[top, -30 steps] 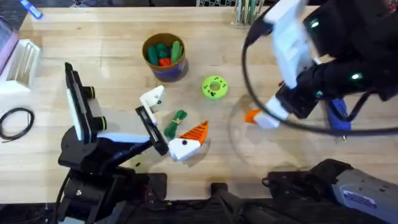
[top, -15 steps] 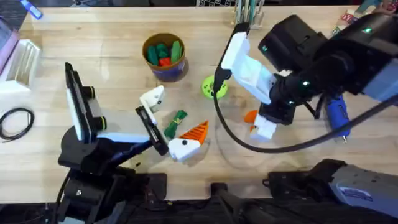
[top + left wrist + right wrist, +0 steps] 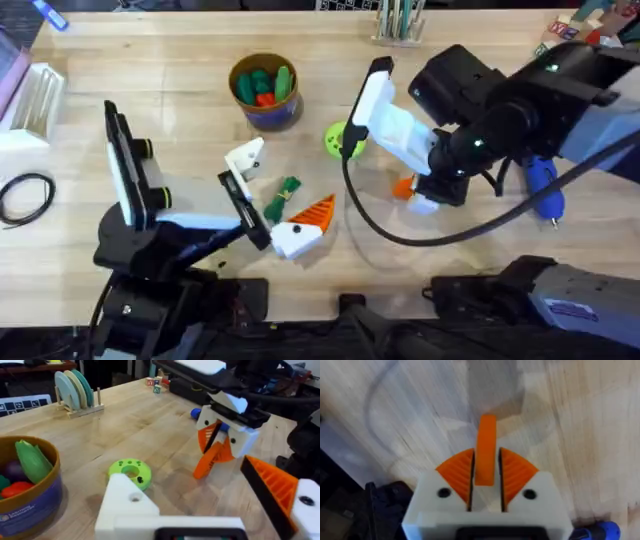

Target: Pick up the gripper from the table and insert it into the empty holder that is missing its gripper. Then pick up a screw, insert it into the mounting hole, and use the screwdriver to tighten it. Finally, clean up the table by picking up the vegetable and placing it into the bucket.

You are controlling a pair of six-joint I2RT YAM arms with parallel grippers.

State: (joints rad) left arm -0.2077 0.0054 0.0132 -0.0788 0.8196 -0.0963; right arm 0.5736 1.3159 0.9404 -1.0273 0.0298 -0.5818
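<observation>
Holding the orange gripper wedge [image 3: 485,450] upright in the right claw [image 3: 486,467], pads clamped on both its flanks, tip poking out past the fingertips. Pick-up step done, judging by that grip; wedge looks clear of the table in the left wrist view, though hard to be sure.

Not yet inserted: plain white holder [image 3: 131,505] sitting bare as one finger of the left claw [image 3: 272,192], well apart from the right claw, across the table on the left arm's side. Left claw spread wide, gripping nothing; opposite finger already carrying its own orange wedge.

Remaining, as judged:
- carrying wedge over to the holder and seating it
- screw: a dark one standing in the lime ring on the table
- screwdriver [image 3: 543,185] lying untouched just beyond the right claw, on its outer side
- vegetable [image 3: 282,198] on the table between the left claw's fingers, well apart from the right claw; bucket [image 3: 264,92] farther back, already holding other toy produce

Lime ring [image 3: 340,140] near the right claw, between it and the bucket; it holds the screw for the job.

Roughly first step of several complete.
</observation>
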